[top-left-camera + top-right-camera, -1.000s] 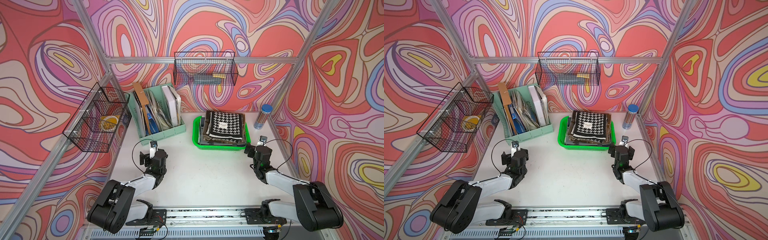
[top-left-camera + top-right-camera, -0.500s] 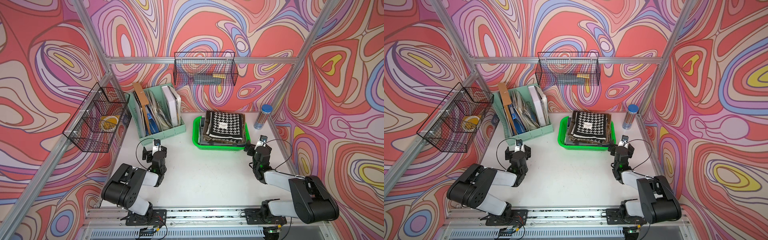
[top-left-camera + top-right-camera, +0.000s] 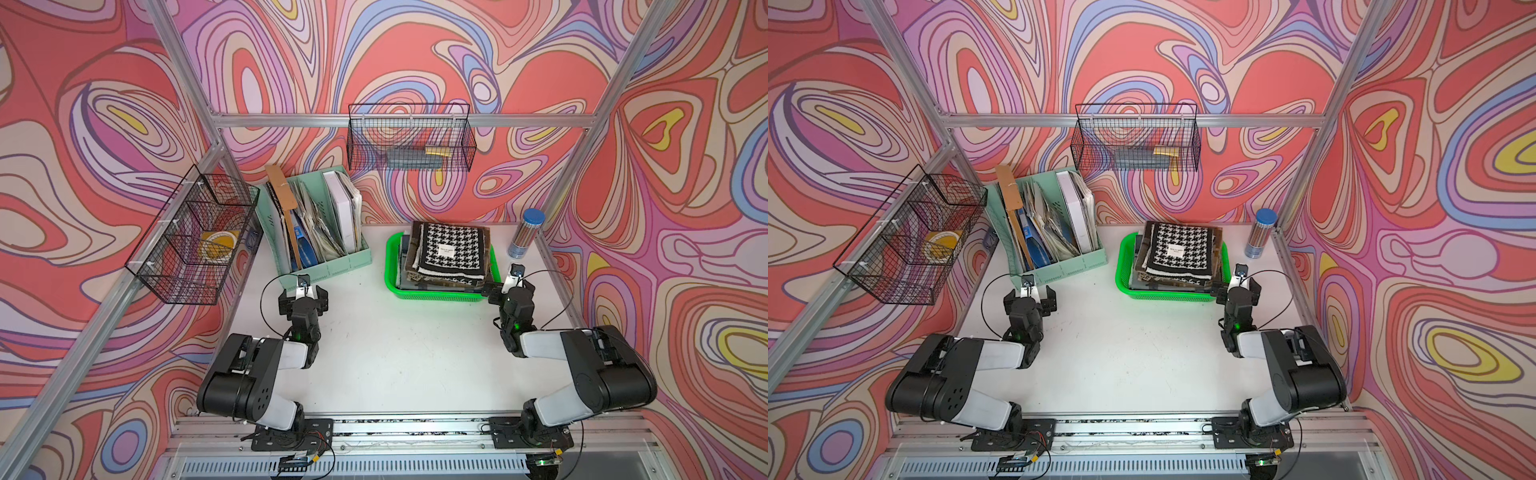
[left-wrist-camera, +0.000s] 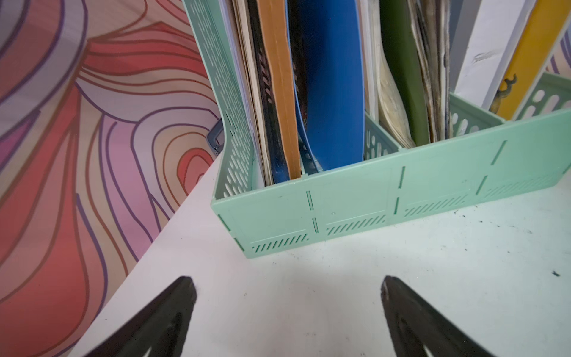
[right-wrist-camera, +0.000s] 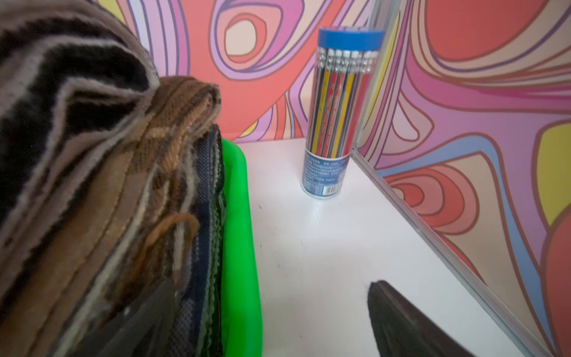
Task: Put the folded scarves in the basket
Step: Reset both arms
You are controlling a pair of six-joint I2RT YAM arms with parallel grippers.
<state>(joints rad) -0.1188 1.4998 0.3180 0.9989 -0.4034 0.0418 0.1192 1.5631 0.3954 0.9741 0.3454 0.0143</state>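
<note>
The green basket (image 3: 432,294) (image 3: 1163,294) stands at the back right of the white table and holds a stack of folded scarves. On top lies the black-and-white houndstooth scarf (image 3: 451,249) (image 3: 1179,249). My right gripper (image 3: 510,286) (image 3: 1237,286) is open at the basket's near right corner. In the right wrist view one finger is blurred against the scarf stack (image 5: 92,154), the other is over bare table, and the basket rim (image 5: 238,216) runs between them around the gripper (image 5: 268,290). My left gripper (image 3: 303,293) (image 4: 287,284) stands open and empty.
A mint file organizer (image 3: 316,232) (image 4: 355,197) full of folders stands just ahead of the left gripper. A tube of pencils (image 3: 525,235) (image 5: 336,114) stands in the back right corner by the frame post. Black wire baskets (image 3: 409,143) (image 3: 195,237) hang on the walls.
Both arms have folded back, their elbows rising near the front rail. Both grippers edged slightly toward the back, and their jaws stayed open.
</note>
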